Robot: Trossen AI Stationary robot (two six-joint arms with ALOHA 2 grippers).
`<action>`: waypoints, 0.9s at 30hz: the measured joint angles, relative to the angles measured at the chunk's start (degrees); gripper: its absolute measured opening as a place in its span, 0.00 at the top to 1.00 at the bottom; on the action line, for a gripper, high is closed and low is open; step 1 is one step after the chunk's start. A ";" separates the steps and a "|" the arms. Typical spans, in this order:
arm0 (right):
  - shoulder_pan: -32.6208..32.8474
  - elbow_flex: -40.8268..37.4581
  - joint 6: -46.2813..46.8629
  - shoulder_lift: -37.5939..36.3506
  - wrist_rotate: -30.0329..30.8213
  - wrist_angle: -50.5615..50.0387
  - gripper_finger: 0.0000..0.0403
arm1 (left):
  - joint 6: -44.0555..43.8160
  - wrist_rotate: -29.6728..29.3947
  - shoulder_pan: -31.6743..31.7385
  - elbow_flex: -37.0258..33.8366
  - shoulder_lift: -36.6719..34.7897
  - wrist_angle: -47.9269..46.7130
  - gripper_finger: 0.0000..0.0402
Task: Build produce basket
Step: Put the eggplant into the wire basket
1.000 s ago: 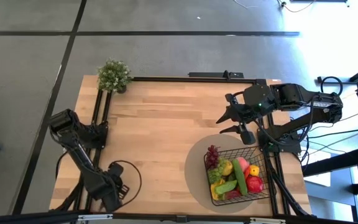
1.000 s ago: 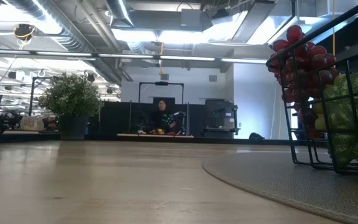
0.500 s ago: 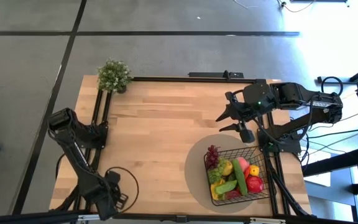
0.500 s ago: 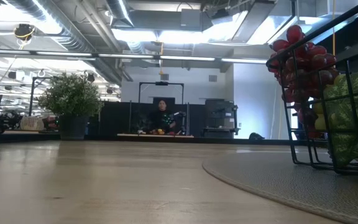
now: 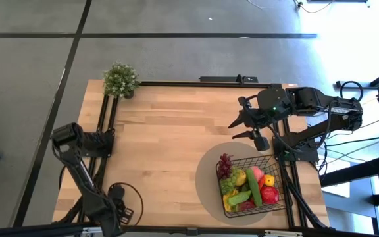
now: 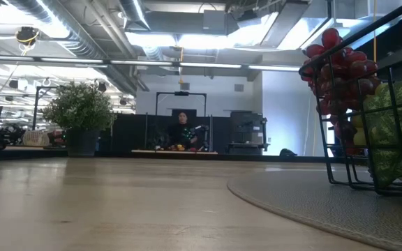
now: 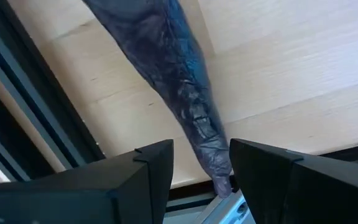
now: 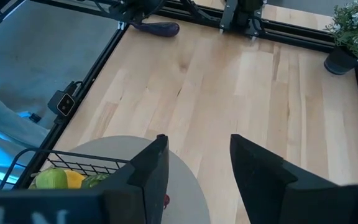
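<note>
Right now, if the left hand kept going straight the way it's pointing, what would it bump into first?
Probably the dark purple eggplant, which lies right in front of the left hand on the wooden table near its edge. It seems to reach in between the open fingers, though depth is unclear.

The tabletop (image 5: 170, 131) is pale wood planking inside a black frame. A round grey mat (image 5: 206, 178) lies near its front right corner, and the basket (image 5: 278, 187) of produce (image 5: 252, 187) stands on the mat. A potted plant (image 5: 120, 80) stands at the far left corner. An eggplant (image 8: 157, 28) lies at the front left edge, beside the frame.
</note>
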 joint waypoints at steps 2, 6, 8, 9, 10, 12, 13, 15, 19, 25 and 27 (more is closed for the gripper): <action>0.00 0.00 -0.04 0.01 0.00 -0.01 0.60 | 0.30 -0.01 -0.01 0.00 0.42 0.20 0.63; 0.00 0.00 0.02 0.00 0.00 -0.02 0.60 | 0.38 -3.02 -0.26 0.00 0.82 0.22 0.63; 0.00 0.00 0.02 0.00 0.00 -0.02 0.60 | 0.38 -5.12 -0.31 0.00 1.24 0.22 0.63; 0.00 0.00 0.02 0.00 0.00 -0.02 0.60 | 0.41 -5.79 -0.31 0.00 1.51 0.24 0.63; 0.00 0.00 0.04 0.00 0.00 -0.02 0.60 | 0.52 -5.86 -0.31 0.00 1.68 0.24 0.63; 0.00 0.00 0.04 0.00 0.00 -0.02 0.60 | 0.88 -5.48 -0.31 0.07 2.24 0.23 0.63; 0.00 0.00 0.05 0.00 0.00 -0.02 0.60 | 0.94 -4.88 -0.31 0.07 2.56 0.15 0.63; 0.00 0.00 0.07 0.00 0.00 -0.02 0.60 | 0.92 -3.77 -0.33 0.17 3.17 0.03 0.63; 0.00 0.00 0.09 0.00 0.00 -0.02 0.60 | 0.48 -2.57 -0.35 -0.07 4.97 0.27 0.63; 0.00 0.00 0.09 0.00 0.00 -0.02 0.60 | 0.44 -2.53 -0.17 -0.02 6.35 2.61 0.63; 0.00 0.00 0.09 0.00 0.00 0.00 0.60 | 0.40 -2.53 0.18 0.01 6.45 3.19 0.63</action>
